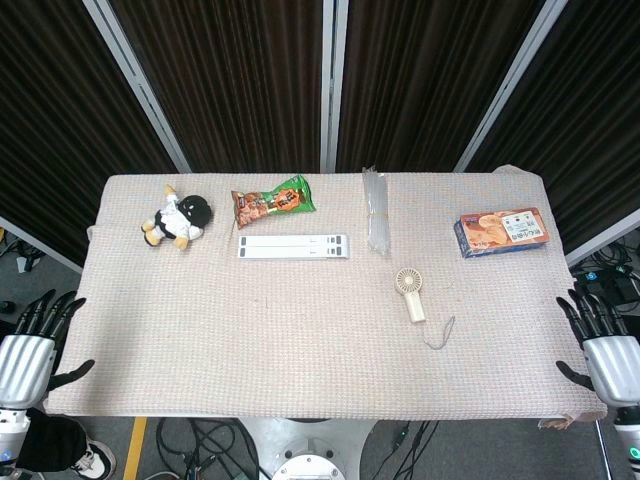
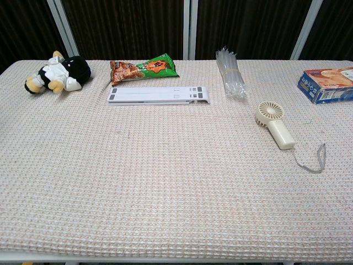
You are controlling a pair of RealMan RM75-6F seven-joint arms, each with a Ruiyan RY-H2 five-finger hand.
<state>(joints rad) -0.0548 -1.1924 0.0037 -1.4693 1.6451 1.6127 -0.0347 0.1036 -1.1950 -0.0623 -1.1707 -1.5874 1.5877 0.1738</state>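
Both hands are released, fingers spread and holding nothing: right hand [image 1: 606,352] sits off the desk's [image 1: 300,340] right edge, left hand [image 1: 28,345] off the left. The mini fan [image 1: 410,293] lies flat mid-right, its wrist cord [image 1: 441,334] trailing toward that side. I'd guess a low reach could snag the cord and drag the fan. Only the head view shows the hands; the chest view shows the cord loop [image 2: 314,160] clearer.

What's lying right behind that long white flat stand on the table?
Just behind the white stand lies an orange and green snack bag, beside its left half. Nothing covers it; its underside cannot be seen.
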